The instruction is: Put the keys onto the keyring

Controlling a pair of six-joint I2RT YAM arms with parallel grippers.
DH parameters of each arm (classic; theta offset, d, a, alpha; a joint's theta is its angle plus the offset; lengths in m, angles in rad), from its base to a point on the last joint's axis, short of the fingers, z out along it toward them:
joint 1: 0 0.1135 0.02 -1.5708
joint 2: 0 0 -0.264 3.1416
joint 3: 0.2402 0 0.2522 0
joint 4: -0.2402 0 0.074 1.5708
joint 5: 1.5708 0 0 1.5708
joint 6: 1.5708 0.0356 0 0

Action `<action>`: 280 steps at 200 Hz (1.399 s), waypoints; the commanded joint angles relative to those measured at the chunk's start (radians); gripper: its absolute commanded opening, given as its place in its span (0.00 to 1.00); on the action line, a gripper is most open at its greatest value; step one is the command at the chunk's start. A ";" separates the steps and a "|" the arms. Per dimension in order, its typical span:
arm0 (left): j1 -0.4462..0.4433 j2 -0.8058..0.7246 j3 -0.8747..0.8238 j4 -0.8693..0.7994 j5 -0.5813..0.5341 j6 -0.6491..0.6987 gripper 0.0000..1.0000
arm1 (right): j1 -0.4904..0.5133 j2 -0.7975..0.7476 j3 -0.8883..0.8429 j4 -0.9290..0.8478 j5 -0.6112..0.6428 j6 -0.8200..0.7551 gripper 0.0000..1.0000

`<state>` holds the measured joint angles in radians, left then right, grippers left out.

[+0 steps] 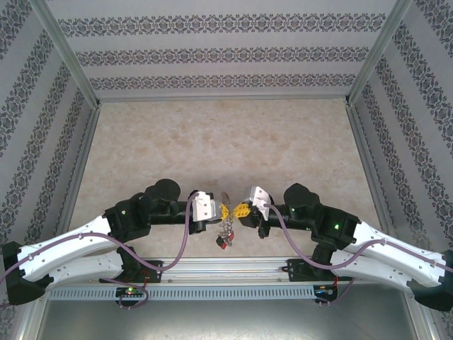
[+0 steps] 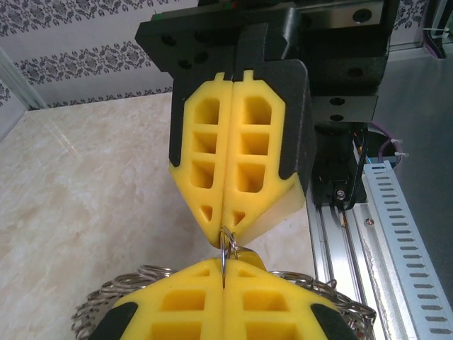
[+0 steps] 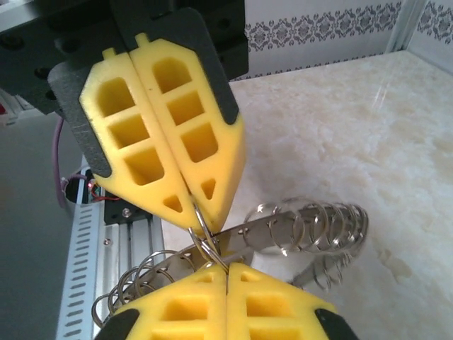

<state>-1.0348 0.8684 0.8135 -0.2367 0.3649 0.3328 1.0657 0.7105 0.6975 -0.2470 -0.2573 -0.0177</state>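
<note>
My two grippers meet tip to tip well above the table's near edge. The left gripper (image 1: 226, 211) (image 2: 224, 268) is shut on a thin wire loop (image 2: 228, 248) of the keyring. The right gripper (image 1: 242, 210) (image 3: 226, 269) faces it, shut on a wire loop (image 3: 205, 237) at the same spot. The keyring (image 1: 226, 198) (image 2: 106, 294) (image 3: 304, 227) is a silvery band strung with small rings, curving out behind both pairs of fingers. A red-headed key (image 1: 225, 243) dangles below the grippers.
The perforated metal rail (image 1: 212, 292) (image 2: 396, 234) runs along the table's front edge under the grippers. Patterned walls close in the beige table (image 1: 226, 142) at the left, right and back.
</note>
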 commanded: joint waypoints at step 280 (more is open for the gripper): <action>-0.005 -0.070 -0.065 0.229 0.043 -0.040 0.00 | -0.084 -0.078 0.021 -0.017 -0.075 0.063 0.39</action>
<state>-1.0336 0.8227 0.7441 -0.0971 0.3656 0.3241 0.9771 0.7048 0.7555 -0.3027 -0.3477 0.0647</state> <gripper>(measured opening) 0.046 0.382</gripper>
